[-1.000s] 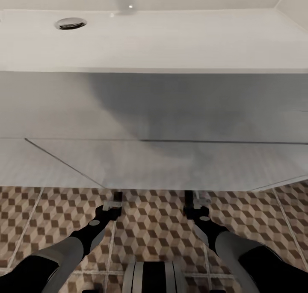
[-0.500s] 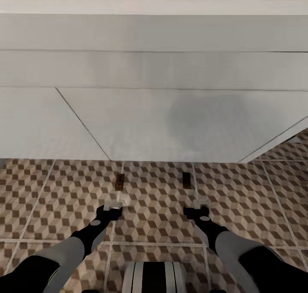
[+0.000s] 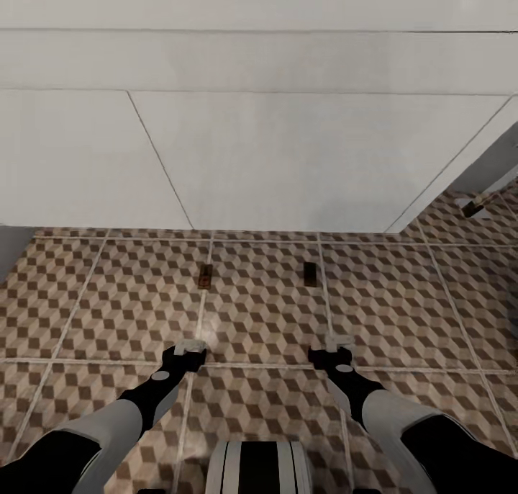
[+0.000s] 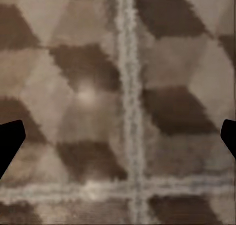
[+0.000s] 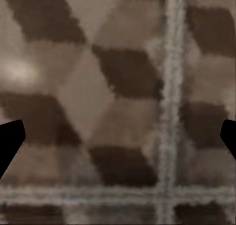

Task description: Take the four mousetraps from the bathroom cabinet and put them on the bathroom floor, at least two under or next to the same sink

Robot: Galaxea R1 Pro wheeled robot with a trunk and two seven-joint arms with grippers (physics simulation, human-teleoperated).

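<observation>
Vanity front (image 3: 288, 155), white, spans the far side. Bathroom floor (image 3: 259, 299) of cube-pattern tile below it. Two mousetraps lie flat near the vanity, well apart: one (image 3: 205, 276), other (image 3: 310, 273). Left gripper (image 3: 188, 349) and right gripper (image 3: 332, 348) hover over tile, both spread, empty.

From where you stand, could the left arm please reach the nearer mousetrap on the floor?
Probably yes: the mousetrap lies ahead of the open left end effector on bare floor, with nothing between them.
</observation>
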